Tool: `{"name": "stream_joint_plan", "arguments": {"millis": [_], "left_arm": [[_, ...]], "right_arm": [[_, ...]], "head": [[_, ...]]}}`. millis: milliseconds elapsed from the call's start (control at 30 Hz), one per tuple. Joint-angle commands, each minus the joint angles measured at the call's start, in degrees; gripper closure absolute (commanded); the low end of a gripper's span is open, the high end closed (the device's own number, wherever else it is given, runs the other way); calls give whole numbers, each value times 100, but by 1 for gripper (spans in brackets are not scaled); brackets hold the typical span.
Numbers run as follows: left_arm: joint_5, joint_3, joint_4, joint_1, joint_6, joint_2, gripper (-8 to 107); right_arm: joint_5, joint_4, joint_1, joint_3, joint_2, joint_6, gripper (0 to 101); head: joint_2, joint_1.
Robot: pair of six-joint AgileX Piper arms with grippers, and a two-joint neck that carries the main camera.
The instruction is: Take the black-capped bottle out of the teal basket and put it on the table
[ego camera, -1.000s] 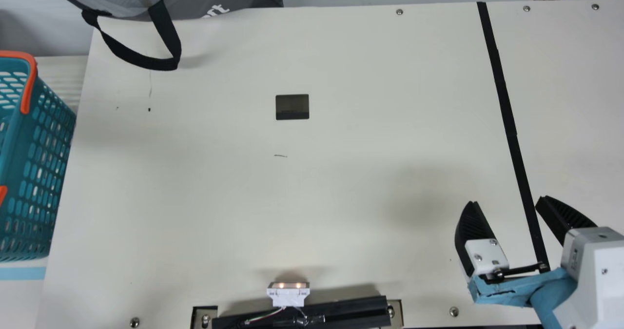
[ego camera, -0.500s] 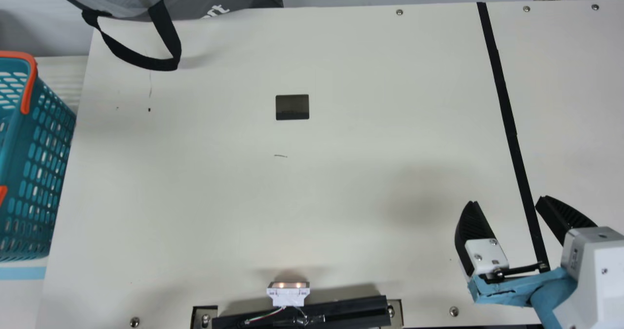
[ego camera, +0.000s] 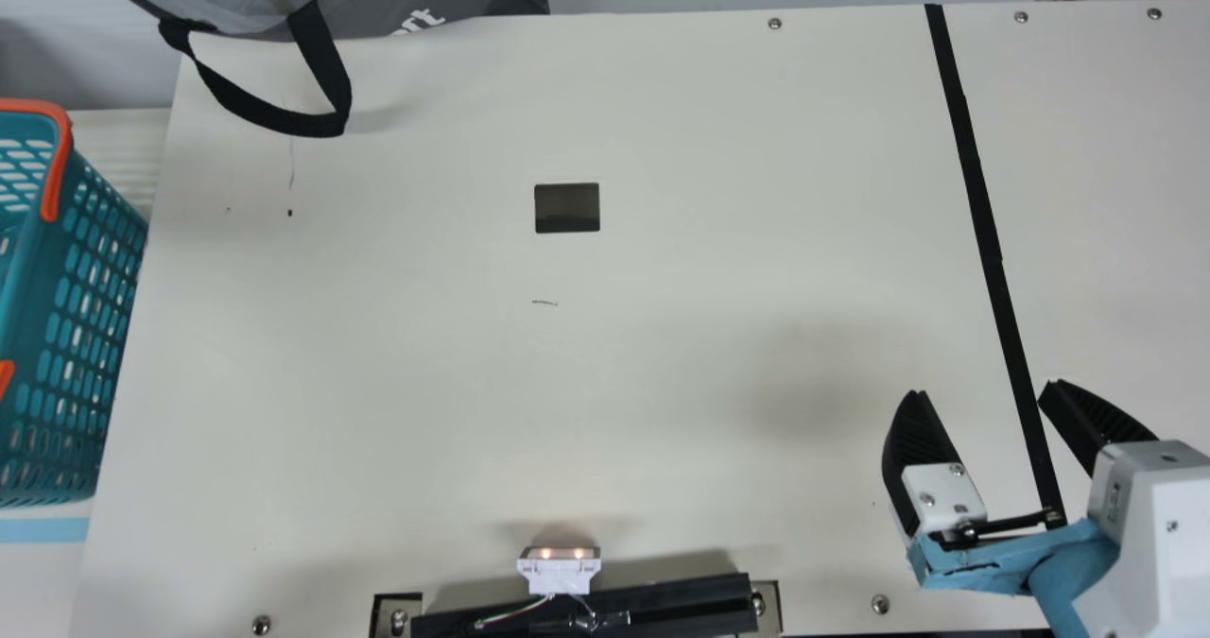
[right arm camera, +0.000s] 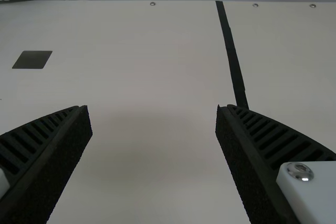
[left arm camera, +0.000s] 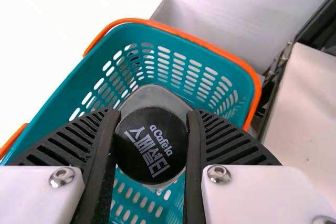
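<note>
Nothing has moved in your main view.
Your left claw (left arm camera: 152, 110) holds the bottle (left arm camera: 157, 95), basket (left arm camera: 191, 39) below its cap (left arm camera: 149, 158); your right claw (ego camera: 983, 388) stands wide above the worktop (ego camera: 614, 383).

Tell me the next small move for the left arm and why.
I'd raise the left gripper gently, probably straight up, until the black-capped bottle clears the orange-handled teal basket. The fingers appear to bear on both sides of the black cap, and the bottle is within the basket's walls, so lifting seems due before moving over the table.
</note>
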Motion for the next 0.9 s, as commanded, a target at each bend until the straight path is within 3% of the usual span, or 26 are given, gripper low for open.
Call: {"name": "stream_joint_plan", "arguments": {"millis": [0, 867], "left_arm": [[38, -22, 26, -40, -21, -58, 99], [455, -185, 444, -1000, -347, -664, 99]], "right_arm": [[0, 0, 0, 0, 0, 0, 10], [0, 0, 0, 0, 0, 0, 10]], "head": [[47, -51], [47, -51]]}}
